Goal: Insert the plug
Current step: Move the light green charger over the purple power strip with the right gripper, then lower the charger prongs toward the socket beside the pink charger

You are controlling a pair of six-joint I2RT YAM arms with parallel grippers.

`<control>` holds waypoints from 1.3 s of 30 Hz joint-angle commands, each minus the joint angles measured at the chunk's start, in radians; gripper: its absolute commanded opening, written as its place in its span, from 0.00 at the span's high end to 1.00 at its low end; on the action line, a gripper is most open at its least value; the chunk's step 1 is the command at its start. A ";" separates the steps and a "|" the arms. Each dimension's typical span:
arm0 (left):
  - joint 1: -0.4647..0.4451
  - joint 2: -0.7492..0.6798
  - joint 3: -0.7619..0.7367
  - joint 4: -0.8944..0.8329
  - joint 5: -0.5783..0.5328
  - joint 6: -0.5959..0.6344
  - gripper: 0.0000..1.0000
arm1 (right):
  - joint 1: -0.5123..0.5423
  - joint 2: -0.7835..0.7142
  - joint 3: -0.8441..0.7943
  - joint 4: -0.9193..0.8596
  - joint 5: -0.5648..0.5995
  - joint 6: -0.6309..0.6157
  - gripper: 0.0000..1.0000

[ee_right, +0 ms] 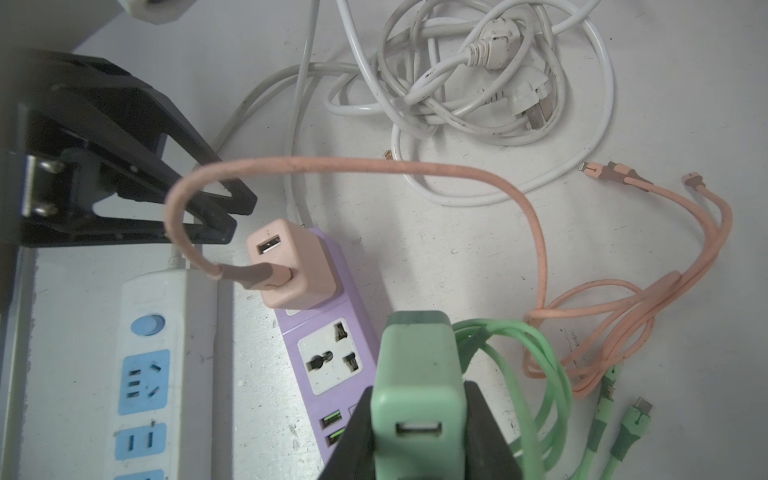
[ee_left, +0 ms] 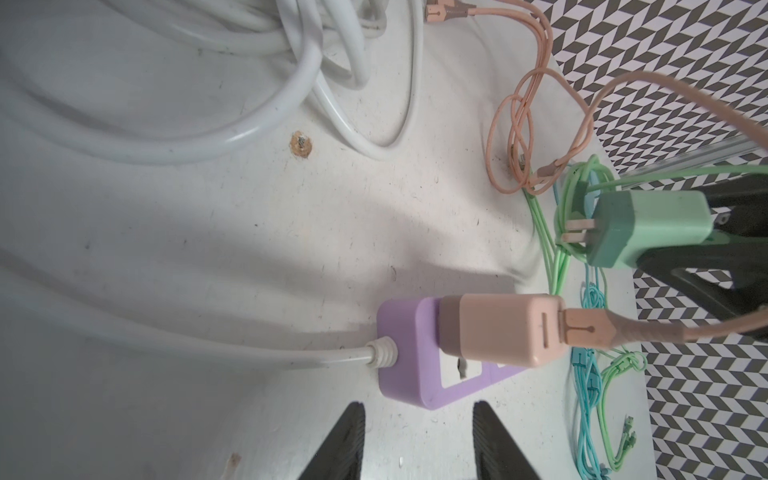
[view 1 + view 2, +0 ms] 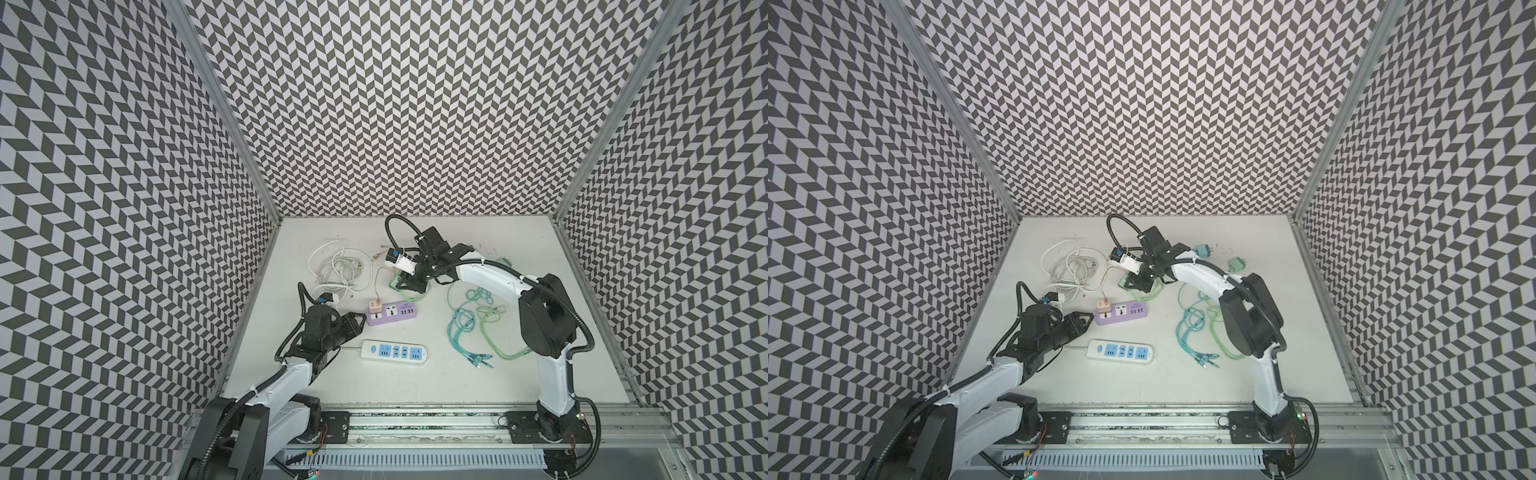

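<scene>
My right gripper [image 1: 417, 415] is shut on a mint-green plug [image 1: 417, 386], holding it off the table behind the purple power strip [image 3: 399, 313]. In the left wrist view the green plug [image 2: 648, 228] shows its two prongs bare. A pink charger [image 1: 291, 266] with a pink cable sits in the strip's end socket, and the universal socket [image 1: 330, 357] beside it is free. My left gripper [image 2: 417, 415] stands open on the table at the strip's cord end [image 2: 399, 345], with nothing between its fingers. Both top views show the left gripper [image 3: 360, 322] [image 3: 1088, 322] and the right gripper [image 3: 401, 284] [image 3: 1131, 282].
A white power strip with blue sockets [image 3: 394, 352] lies in front of the purple one. A tangle of white cable [image 3: 336, 266] sits back left. Teal and green charging cables [image 3: 473, 324] sprawl on the right. Two more green plugs [image 3: 1203, 250] [image 3: 1236, 264] lie at the back right.
</scene>
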 commanded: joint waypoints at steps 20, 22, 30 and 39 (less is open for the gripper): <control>0.007 0.118 0.000 0.103 0.041 0.027 0.57 | 0.008 0.000 0.060 -0.023 -0.064 -0.035 0.90; 0.007 0.128 0.001 0.110 0.044 0.027 0.57 | 0.007 0.011 0.063 -0.051 -0.082 -0.060 0.90; 0.007 0.164 0.005 0.137 0.054 0.024 0.58 | 0.015 0.040 0.064 -0.112 -0.078 -0.131 0.90; 0.007 0.185 0.005 0.148 0.057 0.027 0.59 | 0.054 0.078 0.092 -0.129 -0.024 -0.176 0.89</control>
